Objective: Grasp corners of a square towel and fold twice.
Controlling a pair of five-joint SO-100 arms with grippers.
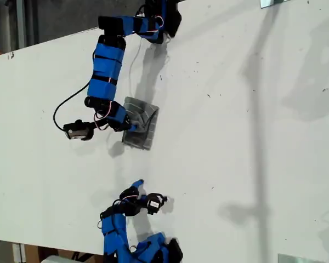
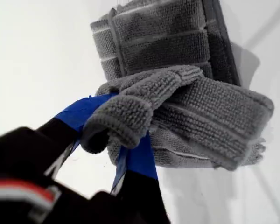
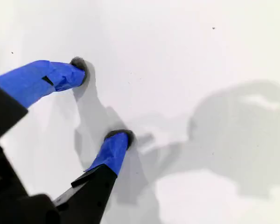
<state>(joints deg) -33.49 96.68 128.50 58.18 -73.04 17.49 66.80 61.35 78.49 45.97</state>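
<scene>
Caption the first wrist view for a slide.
My first gripper pinches a corner of the folded grey striped towel above the white table.

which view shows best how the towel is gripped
The first wrist view: the towel fills it, and a bunched grey fold sits pinched in my first gripper. The exterior view shows the towel only as a small folded patch at that gripper. The second wrist view shows none of it.

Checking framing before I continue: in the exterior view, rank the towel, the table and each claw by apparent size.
1. Table.
2. Towel.
3. My first claw and my second claw: both small, too alike to rank.
</scene>
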